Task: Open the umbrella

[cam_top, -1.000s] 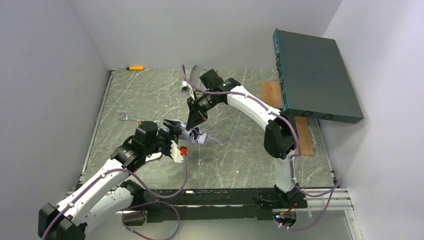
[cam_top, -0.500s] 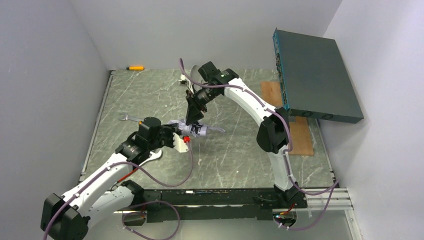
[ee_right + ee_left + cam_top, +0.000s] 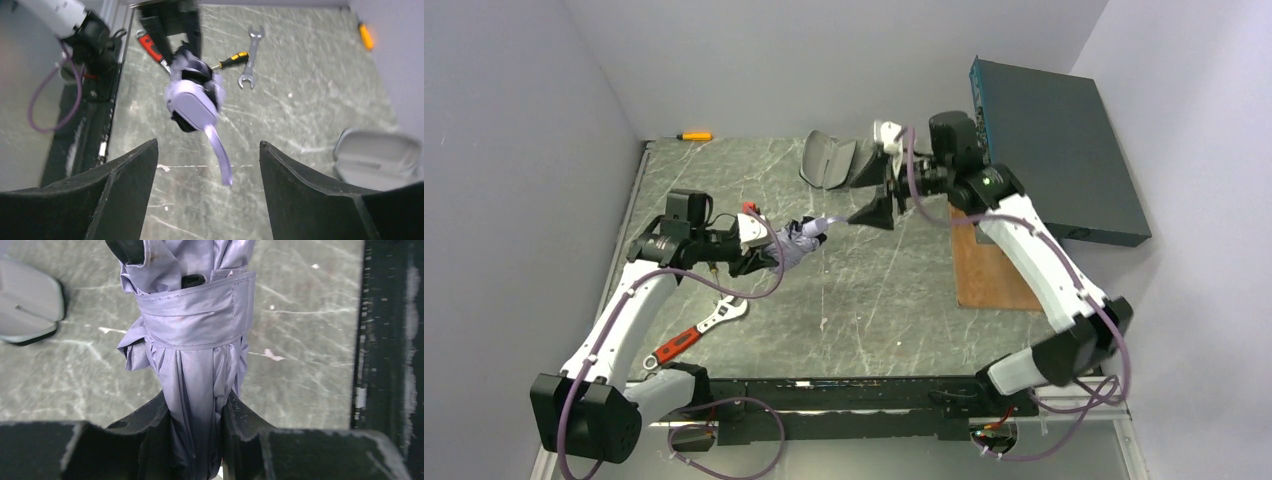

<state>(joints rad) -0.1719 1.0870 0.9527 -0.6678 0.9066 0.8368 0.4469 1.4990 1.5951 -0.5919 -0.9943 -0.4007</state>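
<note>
Left wrist view: my left gripper [image 3: 195, 407] is clamped on the umbrella [image 3: 197, 365] to hold it firm. Its band [image 3: 200, 315] is wrapped tight, so it cannot open yet. I hold it over the left half of the counter [image 3: 904, 290], pointing at my right gripper [image 3: 207, 145], fingers wide apart, I think to grasp the handle end. Counter is scratched grey-green stone; walls [image 3: 524, 120] are plain grey.
</note>
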